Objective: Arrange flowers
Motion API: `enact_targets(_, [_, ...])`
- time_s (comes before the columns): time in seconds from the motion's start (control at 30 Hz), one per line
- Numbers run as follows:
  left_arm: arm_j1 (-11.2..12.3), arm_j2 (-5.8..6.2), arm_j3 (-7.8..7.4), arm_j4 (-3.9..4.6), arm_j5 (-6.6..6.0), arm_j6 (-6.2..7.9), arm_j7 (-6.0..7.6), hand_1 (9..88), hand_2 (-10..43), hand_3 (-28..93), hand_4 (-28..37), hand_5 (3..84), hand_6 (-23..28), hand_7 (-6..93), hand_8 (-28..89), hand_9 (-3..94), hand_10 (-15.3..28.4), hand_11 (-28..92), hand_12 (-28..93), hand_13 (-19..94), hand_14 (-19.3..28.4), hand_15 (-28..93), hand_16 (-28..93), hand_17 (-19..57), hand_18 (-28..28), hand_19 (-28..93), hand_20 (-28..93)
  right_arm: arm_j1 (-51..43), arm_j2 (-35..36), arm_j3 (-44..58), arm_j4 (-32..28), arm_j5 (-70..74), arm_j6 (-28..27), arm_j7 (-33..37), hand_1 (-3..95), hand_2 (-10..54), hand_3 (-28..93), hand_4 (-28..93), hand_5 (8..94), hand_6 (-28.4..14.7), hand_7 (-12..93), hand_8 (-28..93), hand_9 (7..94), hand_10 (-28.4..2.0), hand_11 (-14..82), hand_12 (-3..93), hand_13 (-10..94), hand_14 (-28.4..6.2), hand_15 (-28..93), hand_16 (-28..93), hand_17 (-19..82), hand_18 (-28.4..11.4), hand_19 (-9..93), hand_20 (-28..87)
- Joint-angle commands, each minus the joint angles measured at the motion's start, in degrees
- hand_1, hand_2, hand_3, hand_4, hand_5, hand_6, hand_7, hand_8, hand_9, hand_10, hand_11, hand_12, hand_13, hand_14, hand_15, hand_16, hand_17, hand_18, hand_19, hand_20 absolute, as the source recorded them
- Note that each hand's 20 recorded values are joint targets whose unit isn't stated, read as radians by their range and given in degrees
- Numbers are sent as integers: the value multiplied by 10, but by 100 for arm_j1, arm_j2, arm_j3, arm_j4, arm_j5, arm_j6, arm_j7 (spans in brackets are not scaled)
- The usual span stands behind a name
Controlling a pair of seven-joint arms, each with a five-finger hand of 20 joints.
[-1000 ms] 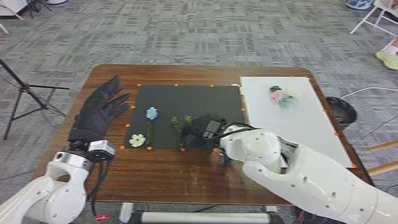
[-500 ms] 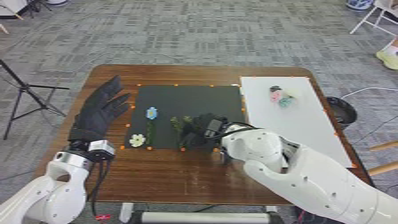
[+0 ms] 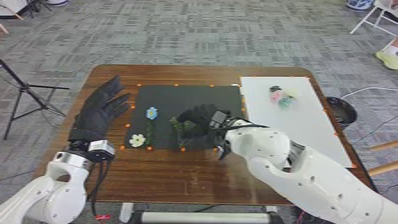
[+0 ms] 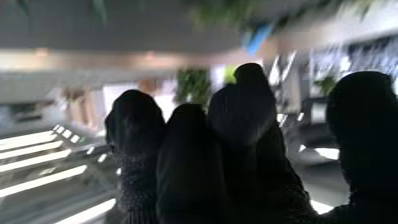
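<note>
Over the black mat (image 3: 164, 95), my right hand (image 3: 202, 118) is just to the right of a green leafy stem (image 3: 179, 128). In the right wrist view my right hand (image 4: 240, 135) has its fingers bent, the thumb apart, and holds nothing between them. A blue flower (image 3: 151, 113) and a white flower (image 3: 137, 140) lie at the mat's left side. My left hand (image 3: 96, 111) is held above the table's left edge with straight fingers. Pink (image 3: 275, 94) and teal (image 3: 286, 102) flowers lie on the white board (image 3: 293, 125).
Small orange markers dot the edges of the mat and board. A black bin (image 3: 341, 111) stands beside the table's right edge. A black tripod (image 3: 27, 87) is on the floor at the left.
My right hand has risen a little over the mat, and its wrist has turned. The flowers and my left hand have kept their places.
</note>
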Motion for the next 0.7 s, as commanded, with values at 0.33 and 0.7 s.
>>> enact_targets(0.33, [-275, 80, 134, 1, 6, -26, 41, 278, -41, 658, -253, 233, 17, 163, -79, 176, 95, 135, 190, 160, 129, 241, 62, -110, 188, 356, 123, -399, 1305, 1437, 244, -712, 1979, 940, 261, -84, 812, -279, 462, -5, 205, -120, 473, -118, 209, 210, 456, -113, 711, 210, 215, -202, 735, 441])
enact_targets(0.7, [-266, 162, 43, -7, -2, 18, 82, 278, -42, 658, -253, 233, 17, 162, -79, 176, 96, 135, 190, 160, 130, 240, 62, -110, 188, 356, 123, -640, 1837, 1563, 902, -1274, 2153, 1384, 278, -95, 838, -283, 457, 4, 262, -136, 470, -105, 218, 210, 380, -101, 622, 181, 174, -195, 688, 443])
